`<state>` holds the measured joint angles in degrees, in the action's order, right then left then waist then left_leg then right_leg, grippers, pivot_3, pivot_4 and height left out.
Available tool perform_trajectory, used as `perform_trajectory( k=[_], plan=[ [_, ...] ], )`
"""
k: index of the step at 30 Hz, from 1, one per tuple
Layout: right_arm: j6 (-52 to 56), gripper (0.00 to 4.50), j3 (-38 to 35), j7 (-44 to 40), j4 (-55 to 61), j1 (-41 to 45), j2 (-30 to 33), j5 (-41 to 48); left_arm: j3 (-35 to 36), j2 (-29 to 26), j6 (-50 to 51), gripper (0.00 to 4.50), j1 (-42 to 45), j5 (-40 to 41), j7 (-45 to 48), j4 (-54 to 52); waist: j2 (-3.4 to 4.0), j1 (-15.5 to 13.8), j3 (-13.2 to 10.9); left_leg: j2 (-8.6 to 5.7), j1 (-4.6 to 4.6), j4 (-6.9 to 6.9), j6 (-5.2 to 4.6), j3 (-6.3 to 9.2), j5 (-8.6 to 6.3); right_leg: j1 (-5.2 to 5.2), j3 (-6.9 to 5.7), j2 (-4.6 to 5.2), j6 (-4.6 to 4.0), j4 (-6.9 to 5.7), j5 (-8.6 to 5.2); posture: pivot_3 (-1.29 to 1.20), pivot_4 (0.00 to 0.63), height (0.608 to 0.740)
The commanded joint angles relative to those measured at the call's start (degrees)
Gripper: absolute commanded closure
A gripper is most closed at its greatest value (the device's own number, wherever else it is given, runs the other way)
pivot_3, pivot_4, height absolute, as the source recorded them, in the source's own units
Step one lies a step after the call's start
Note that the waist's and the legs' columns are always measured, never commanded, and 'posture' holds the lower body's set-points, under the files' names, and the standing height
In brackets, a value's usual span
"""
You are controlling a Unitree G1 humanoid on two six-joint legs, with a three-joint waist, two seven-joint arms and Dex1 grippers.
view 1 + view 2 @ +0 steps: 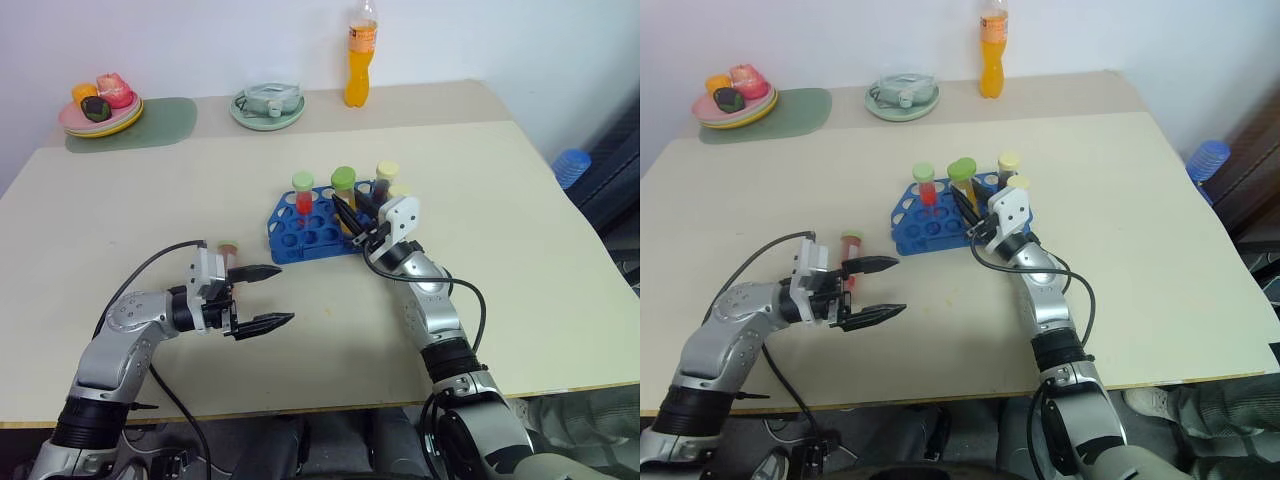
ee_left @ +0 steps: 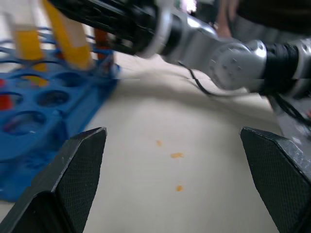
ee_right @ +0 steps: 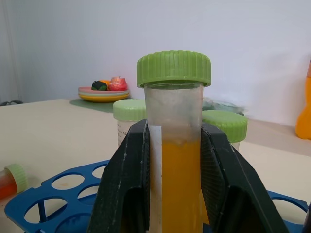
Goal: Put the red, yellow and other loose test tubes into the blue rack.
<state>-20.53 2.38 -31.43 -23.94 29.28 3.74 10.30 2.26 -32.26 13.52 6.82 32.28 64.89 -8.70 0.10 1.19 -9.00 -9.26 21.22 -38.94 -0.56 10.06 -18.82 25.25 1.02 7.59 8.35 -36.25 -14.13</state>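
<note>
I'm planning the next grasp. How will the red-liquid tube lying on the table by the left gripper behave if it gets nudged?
The loose tube lies on the bare table near the open left gripper. It is round, so it will probably roll. It looks small and only partly filled, so likely light and easily shifted. Its clear plastic wall may be slippery.

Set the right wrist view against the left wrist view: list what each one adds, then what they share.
Right wrist view adds: the right gripper shut on the yellow tube, a loose red tube on the table, and the fruit plate behind. Left wrist view adds: the left gripper open, the right arm, and orange specks. Shared: the blue rack, the yellow tube, the table.
</note>
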Motion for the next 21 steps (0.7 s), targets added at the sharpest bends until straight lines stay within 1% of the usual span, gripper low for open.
perform_trajectory(
  k=[1,8,14,15,16,17,18,19,20,21],
  plan=[
    [-0.93,3.74,-0.11,-0.18,-0.33,-0.21,-0.16,0.11,3.02,0.92,-0.23,0.00,-0.93,1.93,-2.46,-2.06,0.00,0.01,0.00,0.00,-0.01,0.00,0.00,0.00,0.00,0.00,0.00,0.00,0.00,0.00,0.00,0.00,0.150,0.740],
    [-1.40,3.74,-0.38,-0.56,-1.24,-0.54,-0.30,0.48,4.95,1.72,-0.20,0.00,-2.40,2.92,-4.88,-2.72,0.02,-0.03,0.01,0.00,-0.01,0.00,0.00,-0.01,0.00,0.00,0.01,0.00,0.00,0.00,0.00,0.00,0.150,0.740],
    [-2.27,3.74,-0.88,-1.41,-3.23,-0.85,-0.64,1.09,5.22,1.57,-0.57,0.00,-3.30,2.58,-6.06,-3.75,0.02,-0.02,0.02,0.00,-0.03,0.00,0.00,-0.01,0.00,-0.02,0.01,0.00,0.00,0.00,0.00,0.00,0.150,0.740],
    [-2.41,3.24,-0.95,-1.56,-3.58,-0.91,-0.67,1.17,5.33,1.58,-0.49,0.00,-3.48,2.70,-6.36,-4.06,0.02,-0.02,0.03,0.00,-0.04,0.00,0.00,-0.01,0.00,-0.03,0.01,0.00,0.00,-0.01,0.00,0.00,0.150,0.740],
    [-2.70,2.62,-1.05,-1.65,-4.01,-0.86,-0.66,1.16,5.42,1.61,-0.52,0.00,-3.55,2.67,-6.73,-4.23,0.02,-0.02,0.03,0.00,-0.05,0.00,0.00,-0.01,0.00,-0.04,0.01,0.00,0.00,0.00,0.00,0.00,0.150,0.740],
    [-2.90,2.27,-1.13,-1.76,-4.38,-0.77,-0.64,1.21,5.47,1.61,-0.56,0.00,-3.58,2.65,-7.01,-4.35,0.02,-0.03,0.03,0.00,-0.05,0.00,0.00,-0.01,0.00,-0.05,0.01,0.00,0.00,0.00,0.00,0.00,0.150,0.740],
    [-3.13,1.82,-1.19,-1.81,-4.72,-0.68,-0.60,1.17,5.53,1.61,-0.60,0.00,-3.64,2.64,-7.31,-4.55,0.02,-0.04,0.03,0.00,-0.05,0.00,0.00,-0.01,0.00,-0.05,0.01,0.00,0.00,0.00,0.00,0.00,0.150,0.740],
    [-3.39,1.22,-1.22,-1.81,-5.01,-0.59,-0.53,1.03,5.56,1.59,-0.59,0.00,-3.70,2.63,-7.56,-4.75,0.02,-0.06,0.03,0.00,-0.05,0.00,0.00,-0.01,0.00,-0.05,0.02,0.00,0.00,0.00,0.00,0.00,0.150,0.740],
    [-3.88,0.81,-1.27,-1.48,-5.26,-0.50,-0.49,0.69,5.60,1.52,-0.55,0.00,-3.83,2.67,-7.72,-5.02,0.03,-0.03,0.03,0.00,-0.05,0.00,0.00,-0.01,0.00,-0.05,0.01,0.00,0.00,0.00,0.00,0.00,0.150,0.740],
    [-4.28,0.28,-1.33,-1.24,-5.49,-0.39,-0.45,0.45,5.59,1.47,-0.52,0.00,-3.90,2.71,-7.87,-5.20,0.03,-0.02,0.03,0.00,-0.05,0.01,0.00,-0.01,0.00,-0.04,0.02,0.00,0.00,0.00,0.00,0.00,0.150,0.740]
  ],
)
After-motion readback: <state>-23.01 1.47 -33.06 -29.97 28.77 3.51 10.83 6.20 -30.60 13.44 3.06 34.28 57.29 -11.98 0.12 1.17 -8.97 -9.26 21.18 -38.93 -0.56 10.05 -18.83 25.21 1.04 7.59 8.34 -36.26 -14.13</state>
